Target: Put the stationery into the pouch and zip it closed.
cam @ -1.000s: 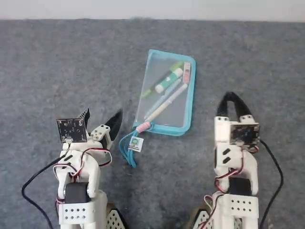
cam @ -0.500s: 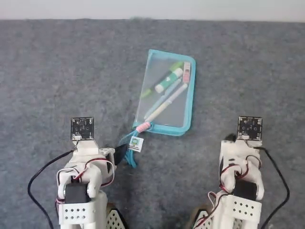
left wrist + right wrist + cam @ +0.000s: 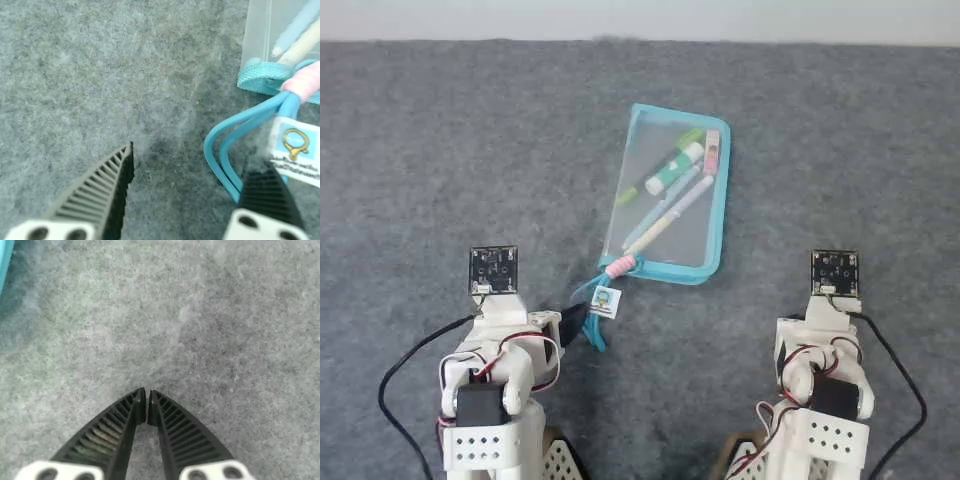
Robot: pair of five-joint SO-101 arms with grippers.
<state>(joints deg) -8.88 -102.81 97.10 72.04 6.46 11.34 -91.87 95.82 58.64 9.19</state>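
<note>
A clear pouch with a teal rim point(image 3: 713, 215) lies at the table's middle. Pens and markers point(image 3: 672, 190) lie inside it. Its pink zip bead point(image 3: 619, 267) sits at the near left corner, and a teal strap loop point(image 3: 590, 305) with a white tag point(image 3: 606, 300) trails from it toward the left arm. My left gripper point(image 3: 195, 172) is open low over the carpet. One finger point(image 3: 265, 192) is beside the strap loop point(image 3: 232, 150) and the tag point(image 3: 295, 150). It holds nothing. My right gripper point(image 3: 148, 402) is shut and empty over bare carpet, right of the pouch edge point(image 3: 4, 255).
Grey carpet point(image 3: 440, 150) covers the whole table, and a pale wall runs along the far edge. Both arms are folded back near their bases point(image 3: 485, 440) point(image 3: 825, 435) at the front. Open carpet lies left and right of the pouch.
Both arms have drawn back toward their bases and tipped their wrists down. The left gripper now sits beside the strap loop. The pouch has not moved.
</note>
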